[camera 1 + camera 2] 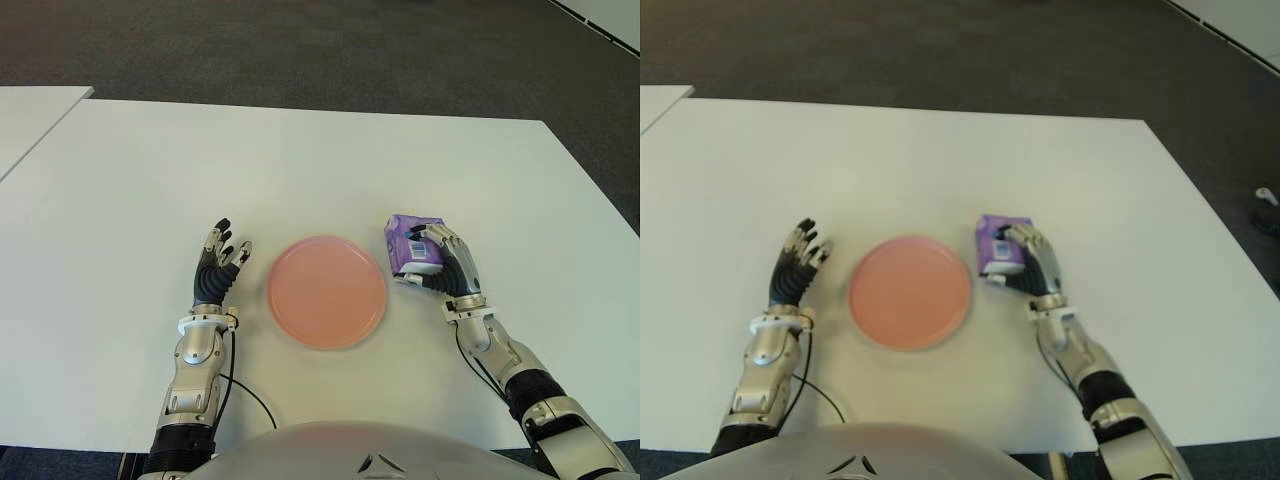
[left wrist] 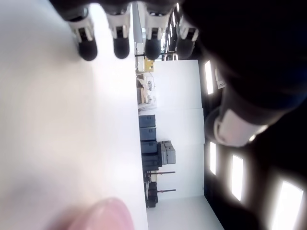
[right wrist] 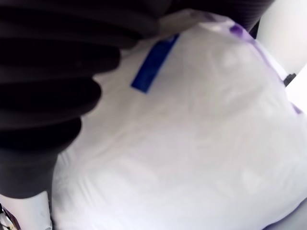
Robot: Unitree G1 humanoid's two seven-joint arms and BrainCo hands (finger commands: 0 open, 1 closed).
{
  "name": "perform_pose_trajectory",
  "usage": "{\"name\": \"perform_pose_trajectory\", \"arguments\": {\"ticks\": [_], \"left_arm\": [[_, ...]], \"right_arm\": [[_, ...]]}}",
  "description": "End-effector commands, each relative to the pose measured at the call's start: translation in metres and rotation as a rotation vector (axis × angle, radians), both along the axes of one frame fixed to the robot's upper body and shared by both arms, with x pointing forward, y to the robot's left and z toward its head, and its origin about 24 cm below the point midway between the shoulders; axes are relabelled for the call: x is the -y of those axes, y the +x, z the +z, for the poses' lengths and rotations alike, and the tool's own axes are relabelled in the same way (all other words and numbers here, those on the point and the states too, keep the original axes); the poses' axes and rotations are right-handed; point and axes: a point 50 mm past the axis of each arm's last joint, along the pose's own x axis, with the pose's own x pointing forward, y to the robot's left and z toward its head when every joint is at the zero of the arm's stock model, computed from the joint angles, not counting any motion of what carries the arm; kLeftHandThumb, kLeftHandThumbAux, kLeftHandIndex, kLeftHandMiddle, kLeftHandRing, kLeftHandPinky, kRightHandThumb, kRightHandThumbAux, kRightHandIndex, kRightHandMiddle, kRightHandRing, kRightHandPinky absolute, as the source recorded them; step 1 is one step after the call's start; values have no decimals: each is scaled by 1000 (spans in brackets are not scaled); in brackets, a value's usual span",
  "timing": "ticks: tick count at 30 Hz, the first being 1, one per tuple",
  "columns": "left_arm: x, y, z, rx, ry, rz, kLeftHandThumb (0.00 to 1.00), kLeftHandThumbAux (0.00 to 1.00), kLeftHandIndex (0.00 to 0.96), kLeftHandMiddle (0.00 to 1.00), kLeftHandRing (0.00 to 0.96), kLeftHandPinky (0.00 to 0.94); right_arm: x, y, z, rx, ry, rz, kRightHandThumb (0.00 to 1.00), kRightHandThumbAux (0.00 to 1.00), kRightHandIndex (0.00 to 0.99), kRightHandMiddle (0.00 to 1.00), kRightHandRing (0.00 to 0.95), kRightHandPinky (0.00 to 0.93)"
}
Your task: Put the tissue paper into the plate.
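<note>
White table [image 1: 300,170] — tissue pack [image 1: 408,243] under right hand [image 1: 447,264]

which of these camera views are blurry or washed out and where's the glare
Right wrist view: the tissue pack fills the frame, soft and close, with the right hand resting on it. Left wrist view: the table is blown out white and the pink plate edge is blurred. Eye views: evenly lit.
</note>
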Motion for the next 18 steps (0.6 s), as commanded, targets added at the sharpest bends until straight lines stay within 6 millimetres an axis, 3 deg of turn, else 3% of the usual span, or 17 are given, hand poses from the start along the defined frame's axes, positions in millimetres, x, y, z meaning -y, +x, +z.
{"name": "perform_pose_trajectory", "arguments": {"ticks": [1, 18], "left_arm": [[0, 0, -1, -14, -4, 9, 0, 625, 0, 0, 0, 0], [-1, 0, 0, -29, -7, 3, 0, 622, 0, 0, 0, 0]], "right_arm": [[-10, -39, -51, -254, -52, 16, 747, 708, 440, 905, 889, 870], [-8, -21, -27, -121, -4, -36, 745, 708, 440, 899, 886, 864]]}}
